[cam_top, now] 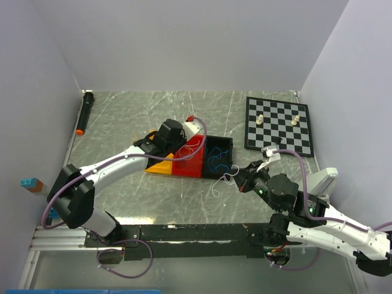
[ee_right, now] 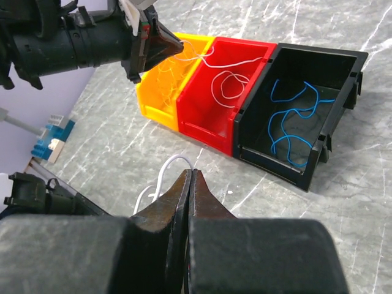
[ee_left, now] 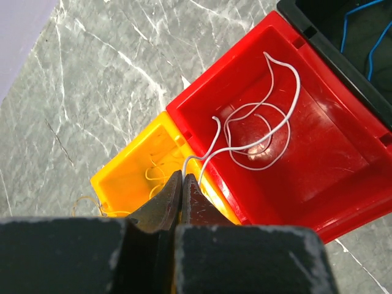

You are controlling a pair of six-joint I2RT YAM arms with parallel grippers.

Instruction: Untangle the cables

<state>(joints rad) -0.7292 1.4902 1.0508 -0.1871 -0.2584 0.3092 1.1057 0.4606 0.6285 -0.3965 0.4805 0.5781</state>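
Three bins stand in a row: yellow [ee_left: 116, 184], red [ee_left: 331, 153] and black [ee_right: 334, 104]. A thin white cable [ee_left: 269, 122] coils in the red bin, and its end rises over the bin wall into my left gripper [ee_left: 182, 177], which is shut on it. A yellow cable [ee_left: 153, 174] lies in the yellow bin and a blue cable [ee_right: 288, 122] in the black one. High above the table in front of the black bin, my right gripper [ee_right: 188, 174] is shut on a second white cable [ee_right: 160, 177], which loops down to the left of its tips.
A chessboard [cam_top: 278, 124] with a few pieces lies at the back right. A black marker with an orange tip [cam_top: 84, 112] lies along the left wall. Blue and brown blocks [cam_top: 29, 182] sit at the left edge.
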